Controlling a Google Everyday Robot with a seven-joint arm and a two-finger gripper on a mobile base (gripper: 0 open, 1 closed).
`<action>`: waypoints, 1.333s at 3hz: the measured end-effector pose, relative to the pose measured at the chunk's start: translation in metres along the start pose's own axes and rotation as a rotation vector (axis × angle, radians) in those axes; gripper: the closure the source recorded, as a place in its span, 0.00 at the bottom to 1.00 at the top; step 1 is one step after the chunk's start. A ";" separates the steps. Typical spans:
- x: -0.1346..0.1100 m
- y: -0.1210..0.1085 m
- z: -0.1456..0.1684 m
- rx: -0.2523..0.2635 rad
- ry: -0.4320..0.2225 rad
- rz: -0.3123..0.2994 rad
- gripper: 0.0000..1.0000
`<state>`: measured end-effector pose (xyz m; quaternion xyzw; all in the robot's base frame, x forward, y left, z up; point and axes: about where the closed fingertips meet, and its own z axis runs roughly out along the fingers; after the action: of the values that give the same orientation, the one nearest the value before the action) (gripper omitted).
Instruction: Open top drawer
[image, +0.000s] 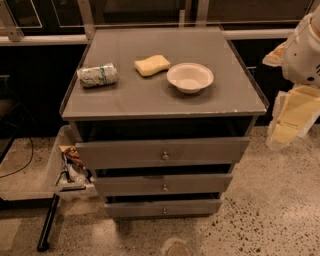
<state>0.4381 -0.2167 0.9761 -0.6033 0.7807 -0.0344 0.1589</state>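
Observation:
The top drawer (162, 152) is the widest and tallest of three grey fronts on a grey cabinet, with a small round metal knob (165, 156) at its middle. A dark gap shows between its upper edge and the cabinet top, and its inside is hidden. Two narrower drawer fronts (164, 184) sit below it. My gripper (294, 119), pale yellow below a white arm segment (305, 50), hangs at the right edge of the view. It is beside the cabinet's right corner, well apart from the knob, and holds nothing that I can see.
On the cabinet top (125, 100) lie a crushed green-white can (97, 75), a yellow sponge (152, 65) and a white bowl (190, 77). A clear bin (50, 170) with clutter stands on the floor at left, with a black rod (48, 222) beside it. The floor is speckled.

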 end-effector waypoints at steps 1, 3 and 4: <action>-0.001 0.001 0.003 0.008 -0.009 -0.004 0.00; 0.010 0.024 0.052 0.007 -0.017 -0.051 0.00; 0.010 0.024 0.052 0.007 -0.017 -0.051 0.00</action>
<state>0.4288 -0.2121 0.9193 -0.6230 0.7634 -0.0358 0.1668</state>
